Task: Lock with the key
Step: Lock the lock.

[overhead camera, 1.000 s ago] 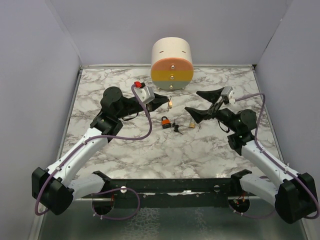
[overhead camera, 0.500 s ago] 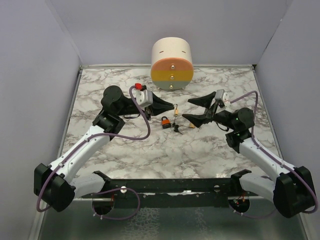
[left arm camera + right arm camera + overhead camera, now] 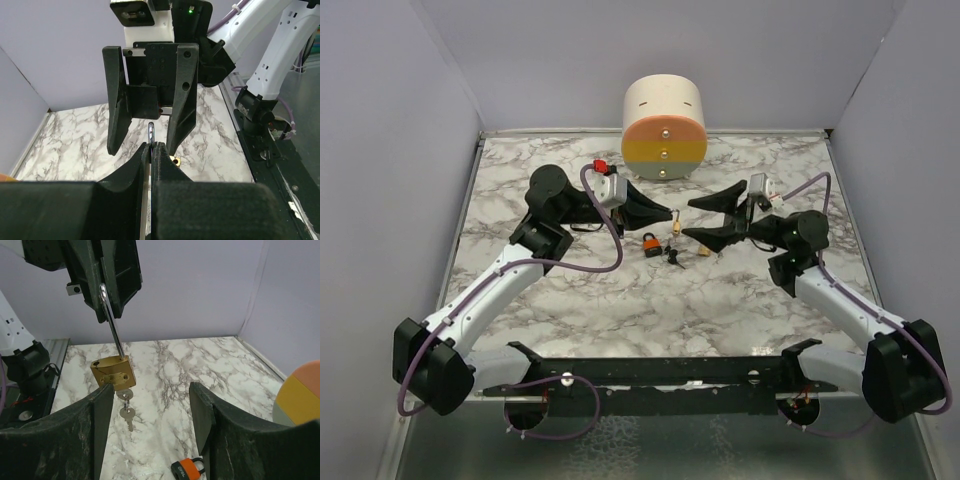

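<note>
- The key hangs in the air at the bottom of the brass padlock, near the right gripper (image 3: 688,218), whose fingers are spread and empty.
- Ahead of those fingers, the left gripper (image 3: 668,213) clamps the shackle of this padlock (image 3: 113,371), which hangs from it.
- Likely early: the key is not yet grasped — locking remains.

White lettering on the orange padlock (image 3: 187,471) is too blurred to read.

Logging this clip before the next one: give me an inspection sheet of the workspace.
Surface: marble table, flat.
Job's things: brass padlock hangs by its shackle from left gripper, keys dangling below; black key bunch lies on table.
Clutter: orange padlock beside key bunch; striped drum at back.
Grippers: left gripper shut on shackle; right gripper open, facing padlock.
Cables: purple, along both arms.
Surroundings: plain walls.
</note>
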`<state>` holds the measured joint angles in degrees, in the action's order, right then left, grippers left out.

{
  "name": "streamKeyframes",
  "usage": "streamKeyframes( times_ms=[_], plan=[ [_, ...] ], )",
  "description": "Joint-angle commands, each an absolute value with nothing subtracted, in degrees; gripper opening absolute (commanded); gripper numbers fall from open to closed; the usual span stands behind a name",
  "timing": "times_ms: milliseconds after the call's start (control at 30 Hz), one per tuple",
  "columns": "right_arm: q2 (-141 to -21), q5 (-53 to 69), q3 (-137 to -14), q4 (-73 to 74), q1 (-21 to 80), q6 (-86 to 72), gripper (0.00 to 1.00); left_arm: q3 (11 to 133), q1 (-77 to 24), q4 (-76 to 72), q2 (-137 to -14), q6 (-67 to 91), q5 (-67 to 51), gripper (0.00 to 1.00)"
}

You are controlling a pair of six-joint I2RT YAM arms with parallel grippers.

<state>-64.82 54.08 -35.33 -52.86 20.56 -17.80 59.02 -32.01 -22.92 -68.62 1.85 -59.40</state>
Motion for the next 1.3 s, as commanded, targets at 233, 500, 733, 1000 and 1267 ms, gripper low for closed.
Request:
streamKeyframes(
  times_ms=[233, 500, 733, 1000, 1267],
  plan=[
    [-68.67, 57.12, -38.58, -55.87, 24.36, -19.76, 0.60, 62.14, -32.42, -26.04, -70.52, 3.78, -61.94, 0.00],
    [-68.63, 56.14, -40.29, -53.31, 25.55, -17.64, 0.57, 62.12, -32.48, -26.11, -70.71, 3.87, -62.94, 0.00],
    [-69.81, 55.64, -40.04, -53.22, 26.18, -17.55, 0.52, 62.44, -32.76, -26.19, -70.86, 4.17, -63.55, 0.00],
    [-71.01, 55.46, -40.76, -52.94, 26.84, -17.16, 0.35, 62.40, -32.87, -26.46, -70.33, 3.91, -63.40, 0.00],
    [-70.62, 55.02, -40.42, -52.47, 27.15, -16.94, 0.25, 62.22, -32.87, -26.63, -70.39, 3.91, -62.64, 0.00]
  ],
)
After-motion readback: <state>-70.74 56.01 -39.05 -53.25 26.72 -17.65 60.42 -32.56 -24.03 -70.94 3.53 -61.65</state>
